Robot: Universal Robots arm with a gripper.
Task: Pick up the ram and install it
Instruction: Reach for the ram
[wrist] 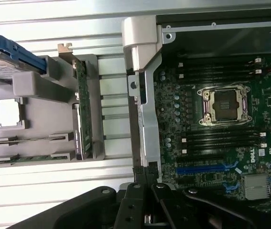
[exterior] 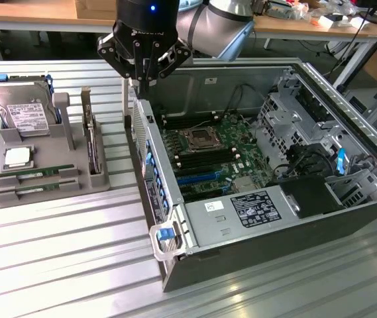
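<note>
Two green ram sticks lie flat in slots at the front of the grey holder tray (exterior: 6,199); one ram (exterior: 34,171) lies just behind the other ram (exterior: 36,187). The wrist view shows the same ram (wrist: 30,140) and its twin (wrist: 30,158). My gripper (exterior: 144,81) hangs shut with nothing in it above the near side wall of the open computer case (exterior: 145,152), between the tray and the motherboard (exterior: 208,156). Its closed fingertips (wrist: 140,172) sit over that wall in the wrist view.
The tray also holds a hard drive (exterior: 21,109), a square silver processor (exterior: 17,157) and an upright card (exterior: 92,142). The motherboard has an empty processor socket (exterior: 198,138) flanked by dark memory slots (exterior: 201,159). Drive cages (exterior: 307,126) and cables fill the case's right.
</note>
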